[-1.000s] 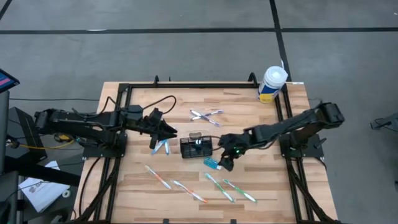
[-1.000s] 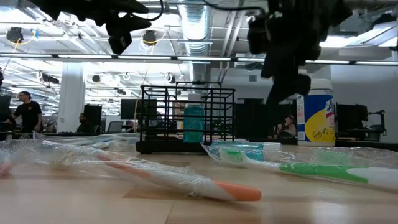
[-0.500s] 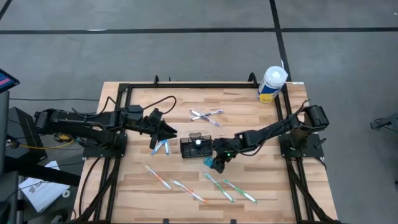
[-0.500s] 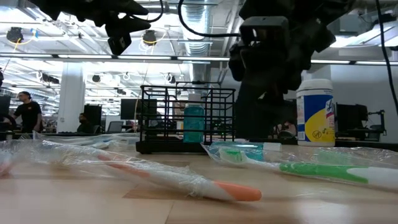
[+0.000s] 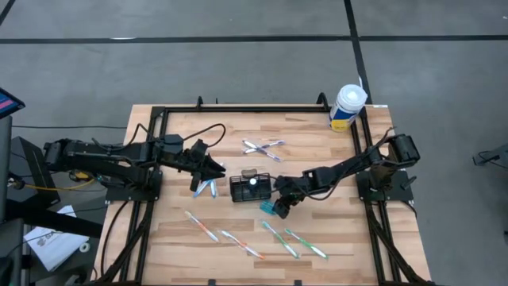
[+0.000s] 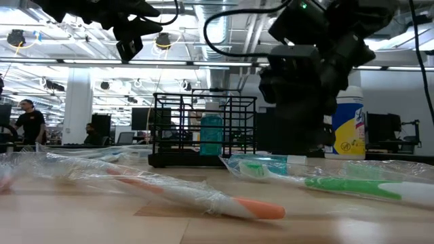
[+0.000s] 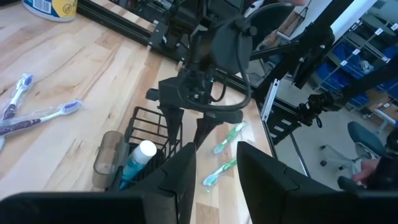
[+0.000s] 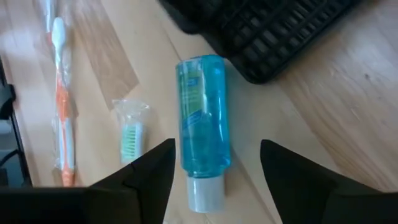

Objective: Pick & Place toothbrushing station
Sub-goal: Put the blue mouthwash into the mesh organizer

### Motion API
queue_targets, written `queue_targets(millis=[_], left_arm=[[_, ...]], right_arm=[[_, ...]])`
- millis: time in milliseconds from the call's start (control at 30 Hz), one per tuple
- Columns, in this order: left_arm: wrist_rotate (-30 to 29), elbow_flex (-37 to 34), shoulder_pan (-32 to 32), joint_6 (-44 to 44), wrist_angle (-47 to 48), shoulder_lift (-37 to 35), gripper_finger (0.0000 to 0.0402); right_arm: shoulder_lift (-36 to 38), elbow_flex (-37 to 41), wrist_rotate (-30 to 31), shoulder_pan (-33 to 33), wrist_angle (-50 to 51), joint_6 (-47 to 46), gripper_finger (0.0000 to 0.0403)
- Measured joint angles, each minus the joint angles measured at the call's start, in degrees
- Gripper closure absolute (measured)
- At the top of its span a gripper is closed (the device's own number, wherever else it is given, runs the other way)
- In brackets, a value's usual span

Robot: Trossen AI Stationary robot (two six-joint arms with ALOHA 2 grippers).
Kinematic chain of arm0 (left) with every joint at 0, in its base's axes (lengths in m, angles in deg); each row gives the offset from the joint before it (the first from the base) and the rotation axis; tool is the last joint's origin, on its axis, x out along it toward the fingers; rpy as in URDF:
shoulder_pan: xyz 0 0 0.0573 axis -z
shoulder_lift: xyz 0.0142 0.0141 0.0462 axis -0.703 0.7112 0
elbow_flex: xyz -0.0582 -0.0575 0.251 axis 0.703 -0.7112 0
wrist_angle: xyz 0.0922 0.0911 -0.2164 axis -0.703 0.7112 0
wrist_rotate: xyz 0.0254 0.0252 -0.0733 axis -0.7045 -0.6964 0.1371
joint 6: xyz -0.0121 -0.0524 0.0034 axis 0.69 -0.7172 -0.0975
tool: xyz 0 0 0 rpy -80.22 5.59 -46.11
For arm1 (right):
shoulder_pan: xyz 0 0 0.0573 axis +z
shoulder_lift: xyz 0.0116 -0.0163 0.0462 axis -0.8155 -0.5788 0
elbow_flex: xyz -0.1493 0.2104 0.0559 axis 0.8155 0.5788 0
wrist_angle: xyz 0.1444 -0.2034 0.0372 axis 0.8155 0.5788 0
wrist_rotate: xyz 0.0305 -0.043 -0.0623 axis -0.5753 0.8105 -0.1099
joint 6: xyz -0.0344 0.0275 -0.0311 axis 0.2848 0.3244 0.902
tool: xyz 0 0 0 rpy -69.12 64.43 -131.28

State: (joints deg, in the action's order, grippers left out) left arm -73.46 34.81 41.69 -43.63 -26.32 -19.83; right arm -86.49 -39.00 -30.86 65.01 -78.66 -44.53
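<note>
Black mesh basket half hidden behind right gripper.

Black wire basket stands behind wrapped toothbrushes.

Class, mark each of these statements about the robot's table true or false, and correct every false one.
1. A blue bottle lies on the table between the right gripper's open fingers. True.
2. The black wire basket is lifted off the table. False: it stands on the wood.
3. The white-and-yellow tub stands at a far table corner. True.
4. The left gripper grips the basket. False: it hangs beside it.
</note>
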Motion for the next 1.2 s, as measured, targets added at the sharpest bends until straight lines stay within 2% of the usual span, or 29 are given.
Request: queue_targets(millis=[200,433,567,800,1067,1200], left_arm=[[0.13,0.00,0.00,0.00,0.01,0.00,0.0291],[0.71,0.00,0.00,-0.02,0.02,0.00,0.0291],[0.74,0.00,0.00,-0.01,0.02,0.00,0.0291],[1.60,0.00,0.00,0.44,0.01,0.00,0.0291],[1.98,0.00,0.00,1.22,0.01,0.00,0.0291],[2.67,0.00,0.00,1.66,0.06,0.00,0.0291]], right_arm=[[0.00,2.01,-0.07,0.00,-5.06,-1.89,0.0180],[0.00,2.08,-0.21,0.79,-3.45,-1.91,0.0179],[0.20,2.19,-2.56,1.62,-0.43,-1.43,0.0177],[0.52,2.36,-6.43,2.29,-2.10,-2.52,0.0175],[0.42,2.36,-5.80,3.54,-1.87,-3.70,0.0181],[0.42,2.36,-2.87,3.50,-1.38,-5.07,0.0198]])
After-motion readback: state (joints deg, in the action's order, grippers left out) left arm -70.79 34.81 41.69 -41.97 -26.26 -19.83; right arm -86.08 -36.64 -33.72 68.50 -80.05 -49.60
